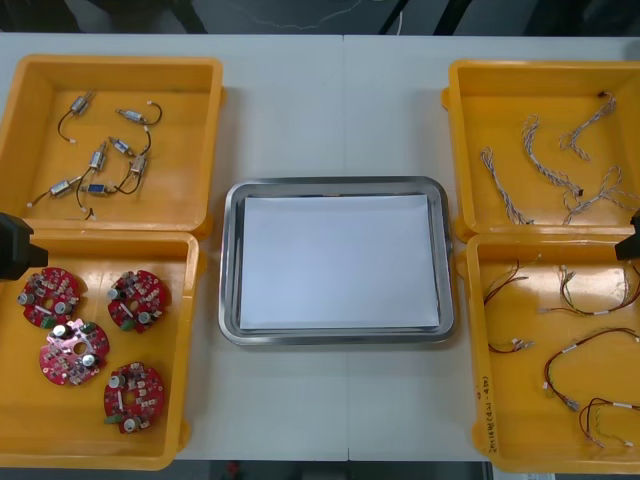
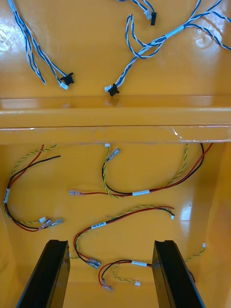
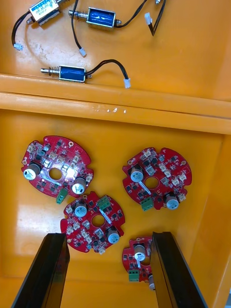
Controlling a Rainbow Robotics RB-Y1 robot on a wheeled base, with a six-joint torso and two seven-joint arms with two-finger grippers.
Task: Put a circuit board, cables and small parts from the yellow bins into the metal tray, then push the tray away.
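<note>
Left tool [image 3: 108, 236], wide, hangs over red boards [image 3: 96, 221]; straddle one squarely before closing. Right tool [image 2: 111, 243] also wide.

One circuit board [image 3: 136, 260] half behind a left claw [image 3: 108, 236] finger [image 3: 168, 269]; near right yellow bin [image 1: 468, 350] partly off-frame.

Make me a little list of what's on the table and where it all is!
Tray: metal tray, white inside, empty
Yellow bins: two each side
Robot's left: small metal parts far, four circuit boards near
Robot's right: blue and white cables far, red and yellow cables near
Left gripper: open, above boards
Right gripper: open, above red and yellow cables
</note>
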